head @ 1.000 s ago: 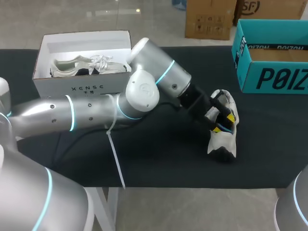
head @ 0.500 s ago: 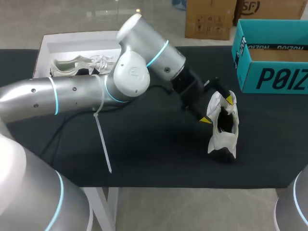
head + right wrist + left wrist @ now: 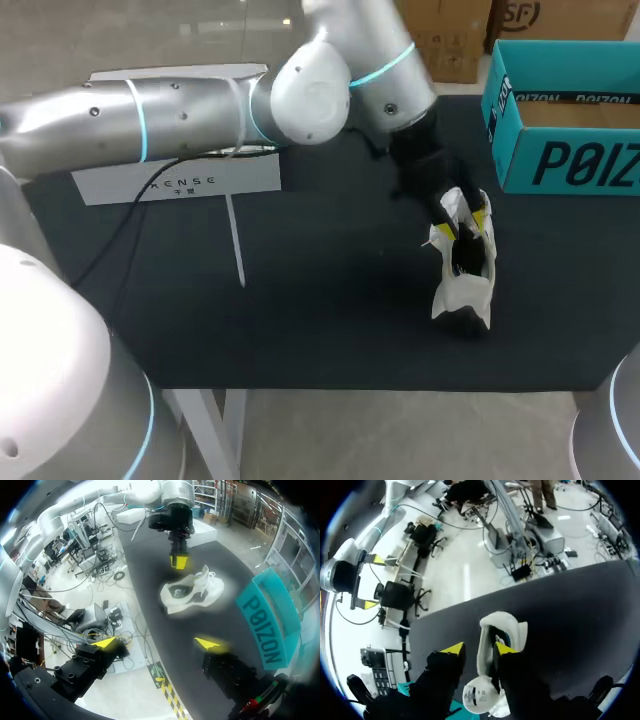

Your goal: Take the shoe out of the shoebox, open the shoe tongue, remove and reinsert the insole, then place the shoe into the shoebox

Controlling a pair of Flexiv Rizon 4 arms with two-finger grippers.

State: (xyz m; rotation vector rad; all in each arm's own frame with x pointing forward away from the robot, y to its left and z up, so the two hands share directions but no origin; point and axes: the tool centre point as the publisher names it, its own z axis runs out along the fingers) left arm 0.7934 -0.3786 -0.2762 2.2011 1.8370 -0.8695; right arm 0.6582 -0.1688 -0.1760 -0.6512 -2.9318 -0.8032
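Head view has the shoe [image 3: 455, 297] out of any box, lying on the black table [image 3: 330, 320] right of the middle. It is well apart from the white box [image 3: 180, 183] at the far left and nearer the teal box [image 3: 560, 160] at the far right. So the first step looks done.

The left gripper [image 3: 459, 222] reaches across and sits at the shoe's mouth. In the left wrist view its fingers [image 3: 506, 650] stand partly apart astride a white flap of the upper. One tip is against the flap, and a dark gap shows on the other side, so I judge it not yet clamped. That reads as the tongue step just starting.

The right gripper [image 3: 156, 642] hangs wide and empty off the near edge, with the shoe well ahead of it.

No insole lies on the table, and the shoe's inside is too dark to tell whether one sits in it. By my reckoning the tongue, the insole out and back, and the return to the box are all left to do.
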